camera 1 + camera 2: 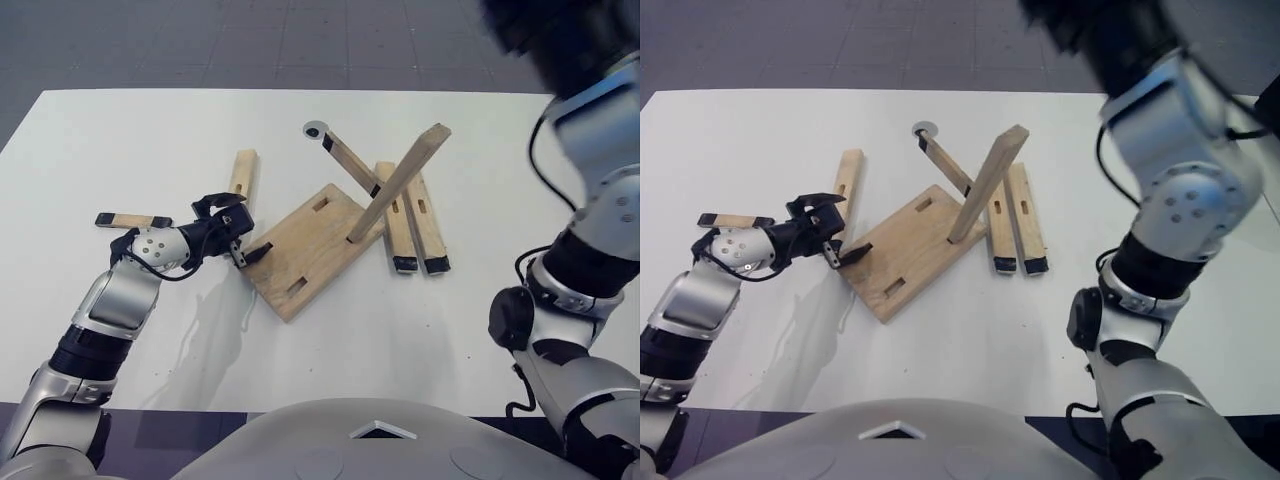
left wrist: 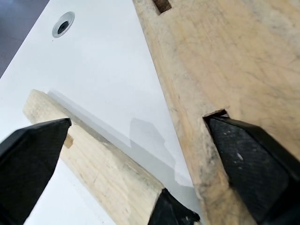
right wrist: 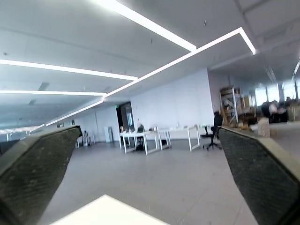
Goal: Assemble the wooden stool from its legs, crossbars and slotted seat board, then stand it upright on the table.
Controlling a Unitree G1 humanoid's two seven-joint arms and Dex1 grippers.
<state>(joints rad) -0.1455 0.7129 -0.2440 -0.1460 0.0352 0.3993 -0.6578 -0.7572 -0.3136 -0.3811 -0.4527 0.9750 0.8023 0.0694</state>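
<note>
The slotted seat board [image 1: 310, 248] lies flat at the table's middle, with one leg [image 1: 400, 182] standing tilted in a slot. A crossbar [image 1: 350, 160] lies behind it, and two more legs [image 1: 415, 225] lie side by side to the right. Another leg lies left of the board, and a crossbar [image 1: 130, 220] rests by my left forearm. My left gripper [image 1: 232, 232] is open at the board's left corner, one finger [image 2: 253, 159] on the board [image 2: 225, 70] and that leg [image 2: 93, 164] between the jaws. My right gripper [image 3: 149, 131] is open, raised high and facing the room.
A round hole [image 1: 314, 130] in the white table [image 1: 120, 130] sits just behind the parts. My right arm [image 1: 590, 200] rises over the table's right edge. Bare tabletop stretches in front of the board and at the far left.
</note>
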